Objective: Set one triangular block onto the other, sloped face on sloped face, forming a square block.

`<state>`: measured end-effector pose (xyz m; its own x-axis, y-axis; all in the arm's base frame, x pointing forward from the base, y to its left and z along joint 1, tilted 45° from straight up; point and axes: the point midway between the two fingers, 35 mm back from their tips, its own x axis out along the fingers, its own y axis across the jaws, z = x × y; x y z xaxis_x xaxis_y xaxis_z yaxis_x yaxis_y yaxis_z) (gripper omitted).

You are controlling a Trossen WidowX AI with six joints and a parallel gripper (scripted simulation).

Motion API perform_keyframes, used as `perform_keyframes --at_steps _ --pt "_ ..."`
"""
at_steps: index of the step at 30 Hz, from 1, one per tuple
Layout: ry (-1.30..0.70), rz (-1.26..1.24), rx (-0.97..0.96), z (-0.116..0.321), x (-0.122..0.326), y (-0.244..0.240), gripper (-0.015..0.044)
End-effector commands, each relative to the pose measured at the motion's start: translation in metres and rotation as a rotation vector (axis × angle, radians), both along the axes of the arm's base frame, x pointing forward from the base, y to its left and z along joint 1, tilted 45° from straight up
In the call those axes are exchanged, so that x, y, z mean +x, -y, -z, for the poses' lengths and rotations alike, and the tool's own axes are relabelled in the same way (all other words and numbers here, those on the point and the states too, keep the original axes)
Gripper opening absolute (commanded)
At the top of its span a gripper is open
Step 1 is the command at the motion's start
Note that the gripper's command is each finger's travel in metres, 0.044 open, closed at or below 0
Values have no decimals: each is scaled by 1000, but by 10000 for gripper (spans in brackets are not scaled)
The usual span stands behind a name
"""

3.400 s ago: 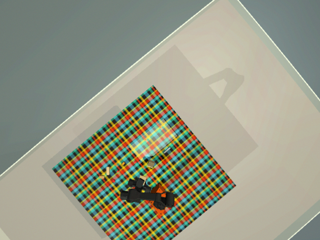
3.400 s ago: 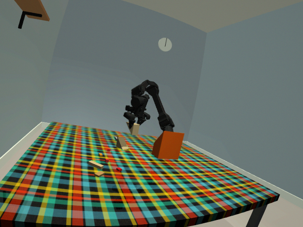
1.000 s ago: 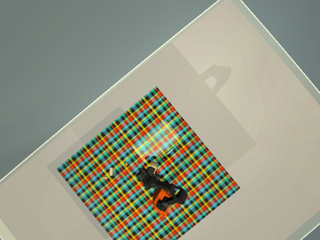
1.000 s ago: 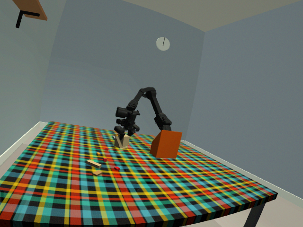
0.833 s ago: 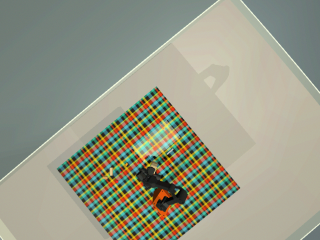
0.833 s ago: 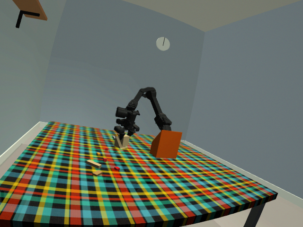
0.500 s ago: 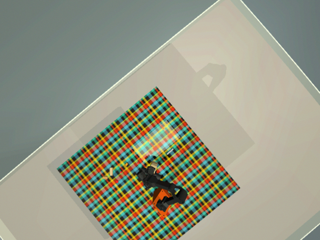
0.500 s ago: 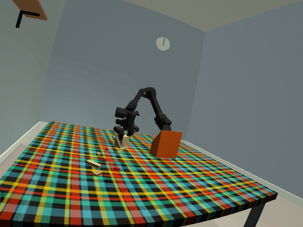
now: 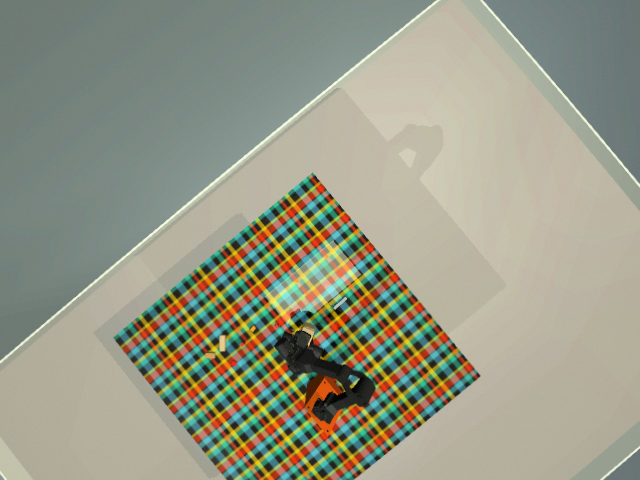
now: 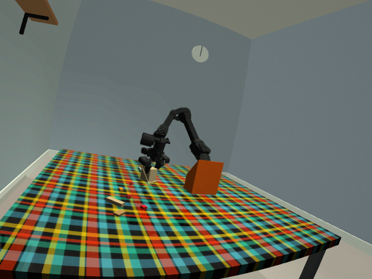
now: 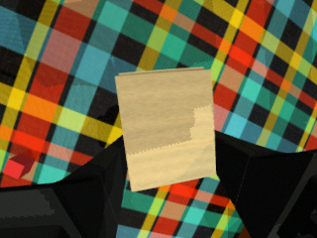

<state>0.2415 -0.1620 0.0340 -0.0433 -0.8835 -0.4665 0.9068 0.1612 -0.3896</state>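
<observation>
My gripper (image 9: 305, 337) (image 10: 152, 168) (image 11: 163, 135) is shut on the upper triangular block (image 9: 309, 328) (image 10: 153, 175) (image 11: 165, 114), with a finger on either side of it. The wrist view shows its pale wooden top. The lower triangular block (image 10: 143, 177) (image 11: 163, 70) is on the table; in the wrist view only a thin strip of it shows past the upper block's far edge. In the exterior view the two lie close together along a dark slanting line. Whether the sloped faces fully touch cannot be told, and the fingers hide part of the join.
A long pale block (image 9: 222, 343) (image 10: 114, 201), a flat tan piece (image 9: 210, 355) (image 10: 119, 213), an orange cube (image 9: 253, 328) (image 10: 120, 188) and small red cubes lie to one side. A pale strip (image 9: 340, 303) lies beyond the blocks. An orange box (image 10: 206, 178) stands by the arm's base.
</observation>
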Motion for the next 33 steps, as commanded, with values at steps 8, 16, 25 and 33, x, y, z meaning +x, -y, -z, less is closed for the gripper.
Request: perform_keyframes --at_steps 8,16,25,33 --pt "-5 -2 -3 3 -1 6 0" --pt "-5 -2 -5 4 -1 8 0" --pt "-5 -2 -5 4 -1 8 0" --pt "-12 -4 0 5 -1 8 0"
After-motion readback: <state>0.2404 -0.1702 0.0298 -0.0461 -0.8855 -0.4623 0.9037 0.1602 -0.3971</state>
